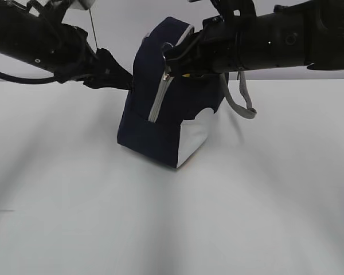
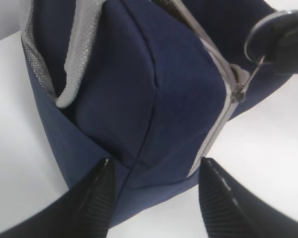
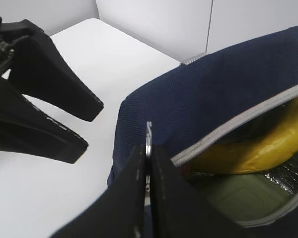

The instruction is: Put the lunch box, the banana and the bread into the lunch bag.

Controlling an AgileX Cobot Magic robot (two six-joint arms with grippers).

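Looks like the packing part is pretty much done here: the lunch bag (image 1: 166, 123) is stood on the white table (image 1: 264, 217) with the zipper (image 1: 159, 103) partly run, and through the gap that's left in the right wrist view the banana (image 3: 258, 148) can be seen tucked inside, lying over something sage green that's probably the lunch box (image 3: 228, 196) lid, with a bit of foil lining showing at the edge. The bread can't be made out in any view, so whether it's in there can't be told, but nothing is left out on the table in the exterior shot, so it's likely buried under the rest. The right claw (image 3: 148, 163) is pressed together on the ring pull (image 2: 260, 37) of the zipper, pinched flat between the fingers up near the top of the bag. The left claw (image 2: 154, 191) is spread, with one finger on either side of the bag's side edge, close to the fabric, though real contact can't be confirmed. A grey handle (image 1: 243, 100) is left dangling off the far side. What's left, by the look of it, is just getting the zipper pulled along.
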